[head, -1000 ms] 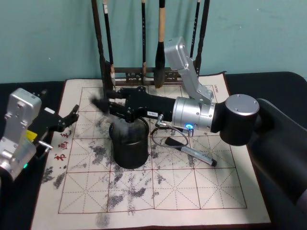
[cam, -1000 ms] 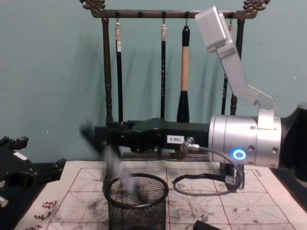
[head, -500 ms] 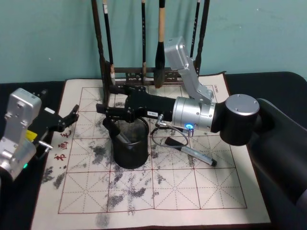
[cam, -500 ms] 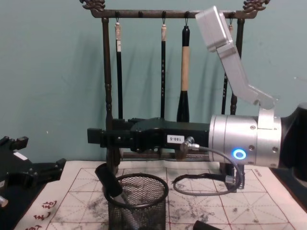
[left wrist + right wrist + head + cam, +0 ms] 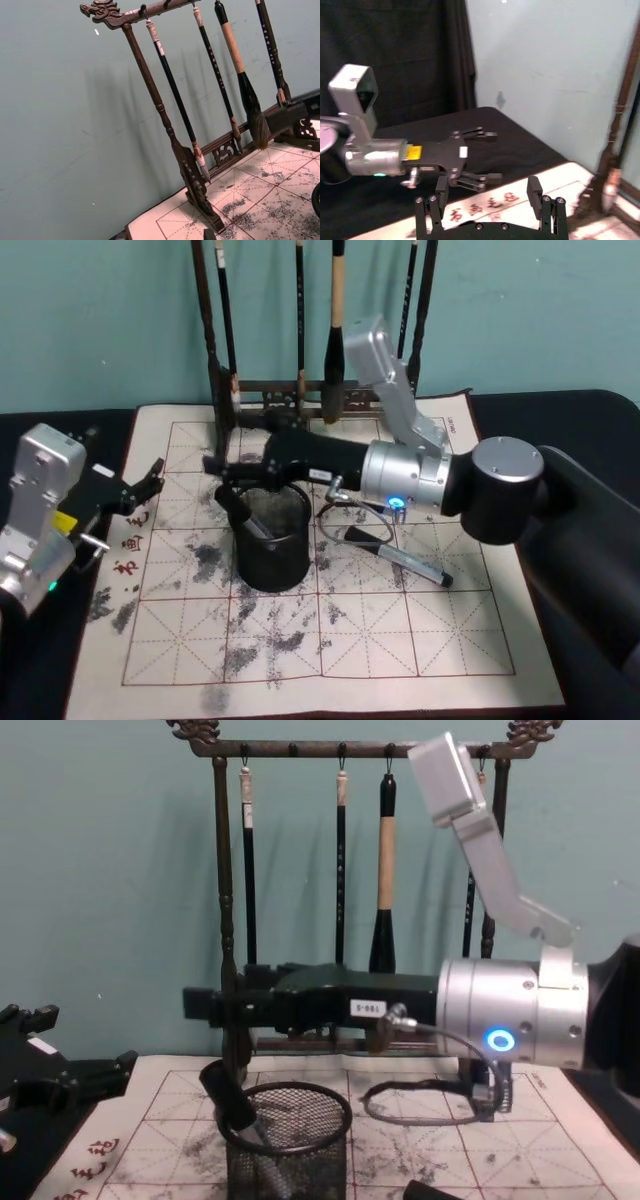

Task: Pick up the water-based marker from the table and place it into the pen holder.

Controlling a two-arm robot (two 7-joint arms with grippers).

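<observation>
Marker [image 5: 226, 1093] in pen holder [image 5: 300, 1160], right gripper [image 5: 488, 186] fingers [image 5: 535, 191] apart, empty, left gripper [image 5: 492, 155] likewise

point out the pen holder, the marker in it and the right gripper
pen holder [image 5: 275, 562], head view, mesh wall
marker [image 5: 224, 1090], chest view, dark end above the rim
right gripper [image 5: 488, 190], right wrist view, between fingertips

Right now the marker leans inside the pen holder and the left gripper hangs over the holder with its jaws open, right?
No: the right gripper hangs over the pen holder, jaws open, as the head view shows; the left gripper sits at the left edge of the mat. The marker does lean inside the holder.
</observation>
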